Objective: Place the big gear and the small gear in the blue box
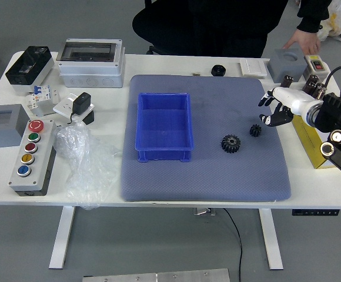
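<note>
1. Two gears lie on the grey mat (206,179), right of the blue box (163,126): small gear (256,130), nearer the right hand (295,101); big gear (230,143), beyond it leftward.
2. Small gear: just nearside and slightly left of the fingertips; round outline, no evident long axis.
3. Right hand: raised, pointing left, fingers parted, grasping nothing.
4. Person's hand (304,41): at the far edge, beside a grey box (287,63).

Big gear (230,143), small gear (255,130) — black, seemingly flat; right of blue box (163,126).
</note>
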`<state>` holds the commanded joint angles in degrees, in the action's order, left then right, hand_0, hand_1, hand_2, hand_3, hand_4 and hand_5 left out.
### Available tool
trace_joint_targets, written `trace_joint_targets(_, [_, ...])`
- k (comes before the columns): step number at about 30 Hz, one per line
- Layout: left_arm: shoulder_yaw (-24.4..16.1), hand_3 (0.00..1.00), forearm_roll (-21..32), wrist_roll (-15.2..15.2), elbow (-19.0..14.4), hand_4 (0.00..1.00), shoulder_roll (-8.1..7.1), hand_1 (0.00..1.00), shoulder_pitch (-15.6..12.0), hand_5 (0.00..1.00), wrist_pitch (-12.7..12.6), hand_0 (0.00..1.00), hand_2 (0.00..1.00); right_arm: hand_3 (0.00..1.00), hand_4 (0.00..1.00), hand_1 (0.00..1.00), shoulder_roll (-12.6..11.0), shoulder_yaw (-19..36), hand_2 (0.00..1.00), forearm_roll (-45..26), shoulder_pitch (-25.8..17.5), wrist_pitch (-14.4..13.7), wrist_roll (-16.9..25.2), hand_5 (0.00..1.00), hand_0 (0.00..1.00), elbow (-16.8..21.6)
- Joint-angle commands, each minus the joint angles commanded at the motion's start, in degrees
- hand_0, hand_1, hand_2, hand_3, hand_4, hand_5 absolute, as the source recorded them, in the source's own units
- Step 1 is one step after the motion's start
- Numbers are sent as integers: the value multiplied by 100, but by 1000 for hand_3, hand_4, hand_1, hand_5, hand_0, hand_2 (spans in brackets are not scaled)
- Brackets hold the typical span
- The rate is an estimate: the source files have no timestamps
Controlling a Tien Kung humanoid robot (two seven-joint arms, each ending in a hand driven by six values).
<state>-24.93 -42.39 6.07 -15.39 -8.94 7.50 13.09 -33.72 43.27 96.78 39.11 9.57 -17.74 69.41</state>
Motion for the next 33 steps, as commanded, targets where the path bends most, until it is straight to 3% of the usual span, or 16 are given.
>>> trace_joint_targets(33, [58,781,22,-7,-4,594,160,826,33,371,0,859,828,712,620,549,329,-349,729,-413,367,66,367,183,564,-1050])
